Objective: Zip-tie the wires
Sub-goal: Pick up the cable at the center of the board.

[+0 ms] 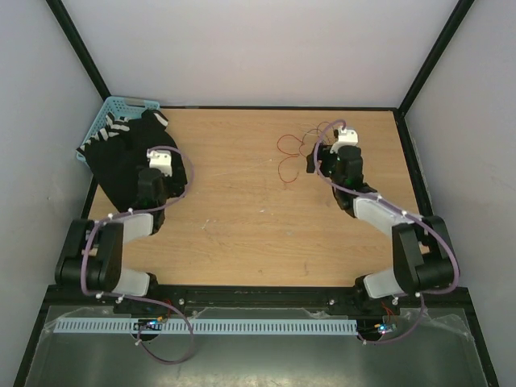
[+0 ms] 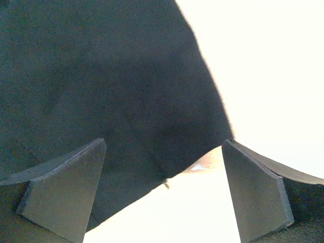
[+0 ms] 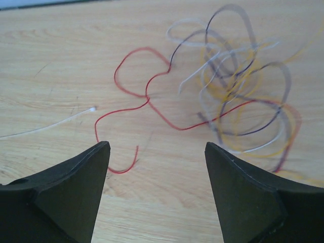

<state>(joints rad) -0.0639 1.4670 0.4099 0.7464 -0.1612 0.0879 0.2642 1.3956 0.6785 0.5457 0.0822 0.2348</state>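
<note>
The wires (image 3: 238, 96) lie as a loose tangle of red, yellow, dark and pale strands on the wooden table (image 1: 242, 218), at the back right in the top view (image 1: 294, 151). One red strand (image 3: 147, 98) curls out to the left. The zip tie (image 3: 50, 124), a thin whitish strip with a small head, lies flat left of the red strand. My right gripper (image 3: 157, 144) is open and empty, above the wires, hiding part of them in the top view (image 1: 311, 164). My left gripper (image 2: 164, 142) is open and empty over a black cloth (image 2: 101, 76).
The black cloth (image 1: 121, 161) lies at the table's left side, partly over a light blue basket (image 1: 109, 113) in the back left corner. Black frame posts and white walls close in the table. A white slotted rail (image 1: 242, 326) runs along the near edge.
</note>
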